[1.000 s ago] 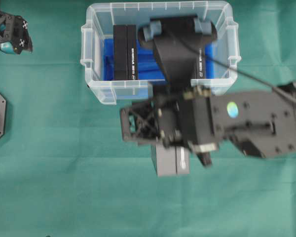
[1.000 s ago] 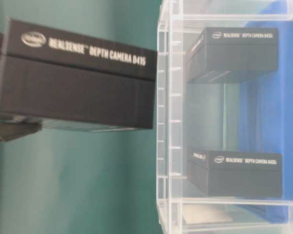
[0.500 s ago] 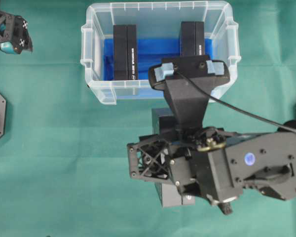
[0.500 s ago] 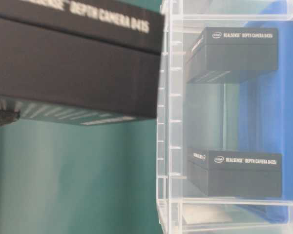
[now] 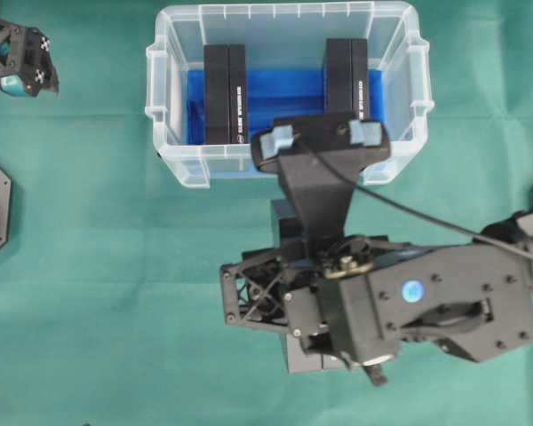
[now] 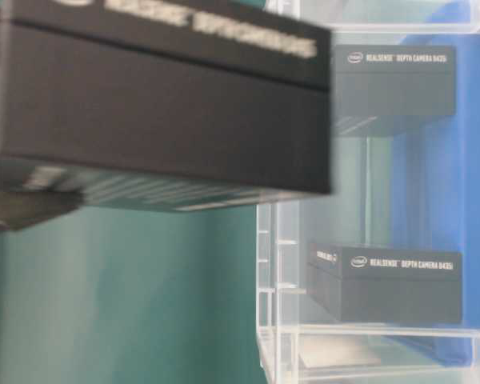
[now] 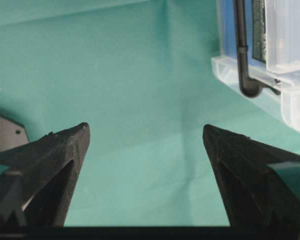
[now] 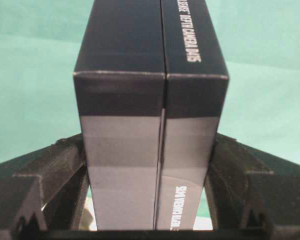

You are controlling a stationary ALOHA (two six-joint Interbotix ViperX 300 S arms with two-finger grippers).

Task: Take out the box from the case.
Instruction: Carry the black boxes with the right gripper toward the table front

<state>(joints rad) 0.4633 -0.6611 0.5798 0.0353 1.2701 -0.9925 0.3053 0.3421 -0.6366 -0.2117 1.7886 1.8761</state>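
Right jaws clamping the black RealSense camera box, now outside the case, lower centre of overhead frame; drifting slightly down the frame since earlier. Left gripper gaping, idle, upper left.

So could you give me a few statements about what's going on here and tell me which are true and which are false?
1. The right gripper has a black box clamped between its jaws. True.
2. The held box is inside the case. False: it is outside, over the green cloth.
3. Two black boxes stand in the case, one on the left, one on the right. True.
4. The left gripper is shut on a box. False: its jaws stand wide open with only cloth between them.
5. The case floor is lined red. False: it is blue.
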